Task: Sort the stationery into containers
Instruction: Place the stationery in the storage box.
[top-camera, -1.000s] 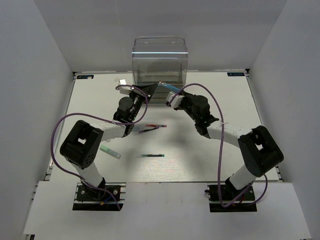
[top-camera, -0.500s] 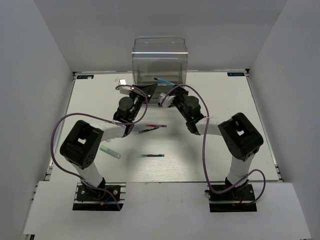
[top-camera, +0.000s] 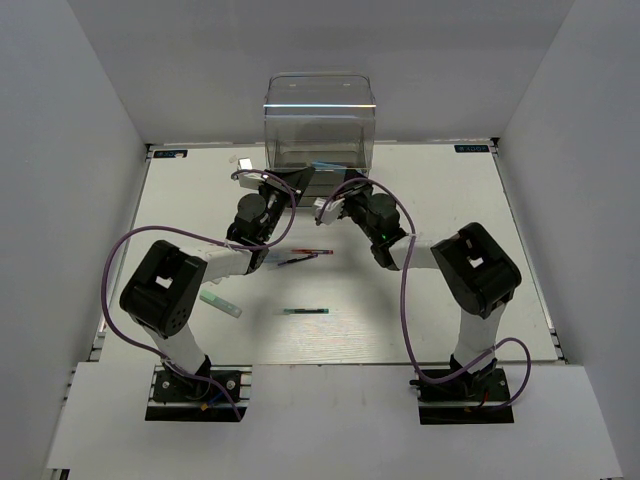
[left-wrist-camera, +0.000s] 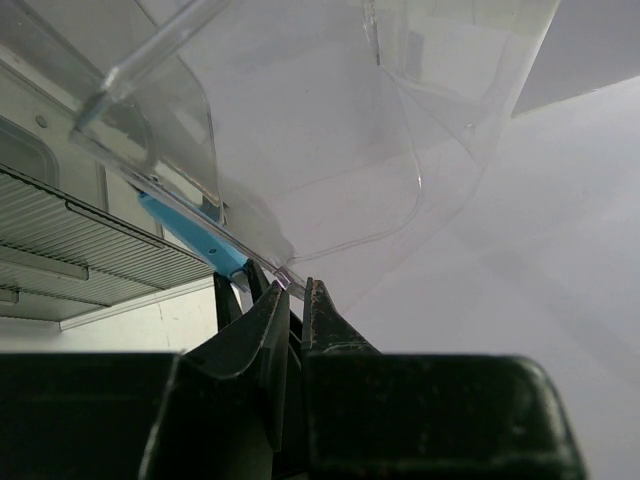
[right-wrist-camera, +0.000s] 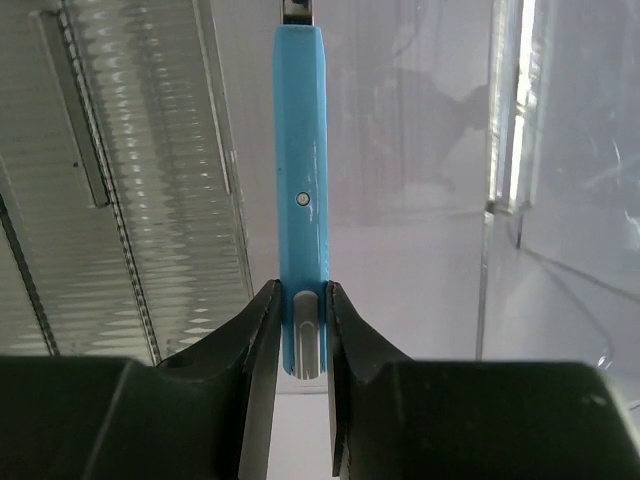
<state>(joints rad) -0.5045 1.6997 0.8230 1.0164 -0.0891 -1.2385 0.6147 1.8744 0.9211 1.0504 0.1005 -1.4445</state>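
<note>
Now that the right arm (top-camera: 440, 258) has swung inward, the right gripper (right-wrist-camera: 298, 300), jaws clamped on the light blue stick (right-wrist-camera: 302, 150), holds it at the clear drawer box (top-camera: 318, 120), top centre of the overhead view, where the left gripper (left-wrist-camera: 296, 292) pinches a drawer lip (left-wrist-camera: 268, 255); release probably follows.

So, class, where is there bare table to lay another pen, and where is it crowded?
Bare: the right side, between the right arm and the table edge; the near strip this side of the dark green pen. Crowded: before the drawer box, where the left tool and the right tool, holding a light blue pen, meet.
</note>
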